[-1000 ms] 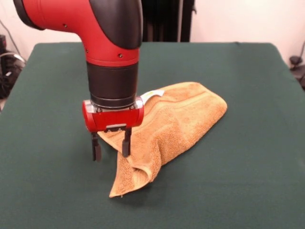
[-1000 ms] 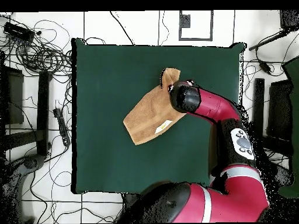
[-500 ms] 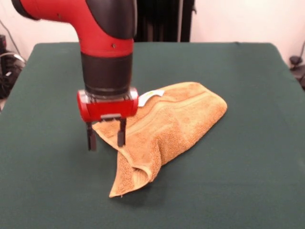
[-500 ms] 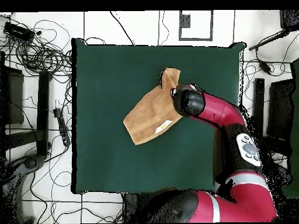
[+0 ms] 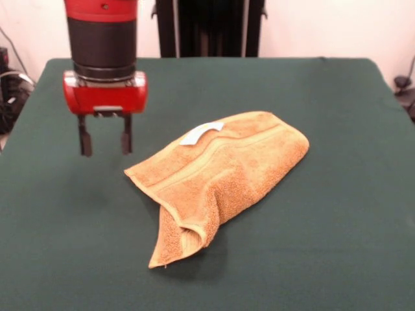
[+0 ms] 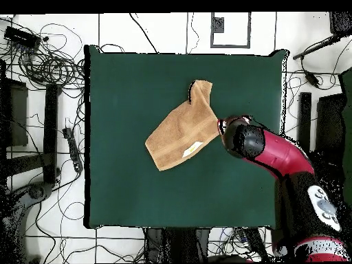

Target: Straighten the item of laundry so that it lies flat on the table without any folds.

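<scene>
The orange-tan towel, the item of laundry, lies folded over on the green table, with one end rolled into a narrow tail near the front edge and a small white tag on top. In the overhead view the item of laundry sits near the table centre, its tail pointing up. My gripper hangs open above the cloth to the left of the towel, holding nothing and clear of it. From above, only the red wrist shows, just right of the towel, and the fingers are hidden.
Cables and stands lie on the floor around the table in the overhead view. A dark stand rises behind the table's far edge in the front view.
The gripper has lifted and moved off the towel's edge, leftward in the front view and rightward from above. It stays open. The towel has not moved.
</scene>
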`<state>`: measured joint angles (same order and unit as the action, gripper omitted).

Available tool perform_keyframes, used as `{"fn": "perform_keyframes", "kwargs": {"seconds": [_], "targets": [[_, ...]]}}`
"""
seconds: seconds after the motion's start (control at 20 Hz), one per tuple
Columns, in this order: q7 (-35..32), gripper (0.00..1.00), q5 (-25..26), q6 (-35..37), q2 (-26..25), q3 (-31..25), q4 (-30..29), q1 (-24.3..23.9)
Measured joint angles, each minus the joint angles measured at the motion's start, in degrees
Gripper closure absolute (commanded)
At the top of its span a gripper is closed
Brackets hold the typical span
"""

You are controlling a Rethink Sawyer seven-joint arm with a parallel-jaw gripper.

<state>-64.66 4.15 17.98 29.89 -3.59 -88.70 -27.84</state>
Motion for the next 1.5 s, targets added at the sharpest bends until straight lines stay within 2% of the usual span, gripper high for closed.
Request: {"fn": "perform_keyframes", "kwargs": {"seconds": [0.4, 1.1, 1.5], "targets": [[0.0, 0.0, 3.27, -4.48, -0.29, -0.02, -1.59, -1.72], [0.0, 0.0, 3.32, -7.18, -0.24, -0.02, -3.35, -1.62], [0.0, 0.0, 3.31, -11.63, -0.21, -0.02, -6.3, -0.61]]}}
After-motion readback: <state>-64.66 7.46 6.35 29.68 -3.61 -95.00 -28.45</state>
